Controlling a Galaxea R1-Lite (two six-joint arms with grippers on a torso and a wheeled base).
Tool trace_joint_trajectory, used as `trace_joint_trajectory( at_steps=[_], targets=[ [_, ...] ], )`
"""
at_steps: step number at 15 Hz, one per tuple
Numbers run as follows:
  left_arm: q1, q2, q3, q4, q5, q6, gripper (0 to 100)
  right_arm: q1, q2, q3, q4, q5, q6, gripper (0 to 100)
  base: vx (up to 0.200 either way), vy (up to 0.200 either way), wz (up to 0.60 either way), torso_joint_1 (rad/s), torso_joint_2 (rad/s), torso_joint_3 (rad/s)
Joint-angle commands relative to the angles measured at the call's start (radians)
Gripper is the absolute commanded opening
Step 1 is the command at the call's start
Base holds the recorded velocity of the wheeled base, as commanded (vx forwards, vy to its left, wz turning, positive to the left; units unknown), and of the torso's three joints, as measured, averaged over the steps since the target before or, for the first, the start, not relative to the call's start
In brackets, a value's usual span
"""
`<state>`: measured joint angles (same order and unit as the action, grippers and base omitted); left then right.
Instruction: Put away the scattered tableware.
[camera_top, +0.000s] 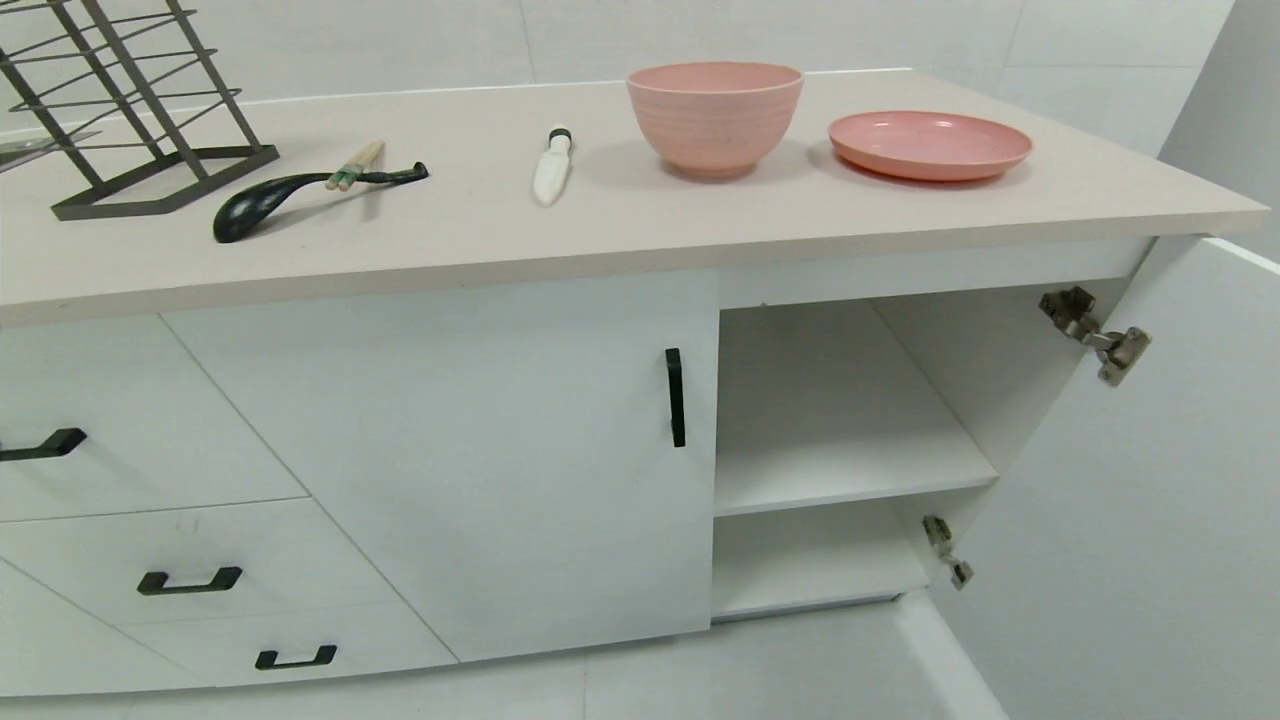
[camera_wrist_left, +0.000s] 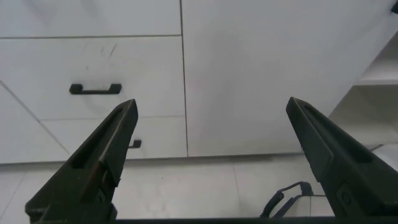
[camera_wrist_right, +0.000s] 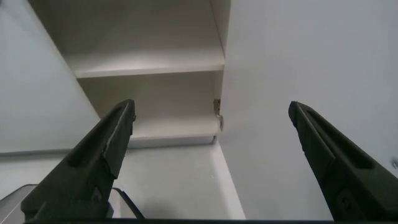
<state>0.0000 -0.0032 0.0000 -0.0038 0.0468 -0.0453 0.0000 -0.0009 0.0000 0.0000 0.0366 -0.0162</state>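
1. Head view: the bowl (camera_top: 715, 115) and plate (camera_top: 930, 145) stand side by side, apart, on the worktop (camera_top: 640, 235). They are at the robot's right, above the open cupboard (camera_top: 830, 440).
2. Head view: the knife (camera_top: 552, 168) lies left of the bowl, with its long axis running away from the robot. The spoon (camera_top: 290, 195) lies farther left with its long axis across the worktop. The chopsticks (camera_top: 355, 165) cross its handle, and the rack (camera_top: 130, 110) stands beside it.
3. Left wrist view: the left gripper (camera_wrist_left: 211, 109) faces the drawers (camera_wrist_left: 93, 68) and the closed door (camera_wrist_left: 267, 68). Its fingers (camera_wrist_left: 106, 149) are spread, with nothing between them.
4. Right wrist view: the right gripper (camera_wrist_right: 211, 107) faces the cupboard shelf (camera_wrist_right: 149, 65). Its fingers (camera_wrist_right: 102, 152) are spread and empty.
5. Assessment: all tableware lies above both grippers, on the worktop, and nothing is stowed yet. The right arm appears nearer to the bowl and plate, and the left arm nearer to the spoon and chopsticks. The next move probably calls for raising an arm to worktop level first.
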Motion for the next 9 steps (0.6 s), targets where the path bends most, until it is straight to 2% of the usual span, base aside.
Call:
trace_joint_trajectory(
  at_steps=[1, 9],
  targets=[
    [0.000, 0.003, 0.000, -0.001, 0.001, -0.001, 100, 0.000, 0.001, 0.000, 0.000, 0.000, 0.002, 100, 0.000, 0.000, 0.00, 0.000, 0.00, 0.000],
    [0.000, 0.003, 0.000, -0.001, 0.001, -0.001, 100, 0.000, 0.001, 0.000, 0.000, 0.000, 0.007, 100, 0.000, 0.000, 0.00, 0.009, -0.01, -0.003]
  ],
)
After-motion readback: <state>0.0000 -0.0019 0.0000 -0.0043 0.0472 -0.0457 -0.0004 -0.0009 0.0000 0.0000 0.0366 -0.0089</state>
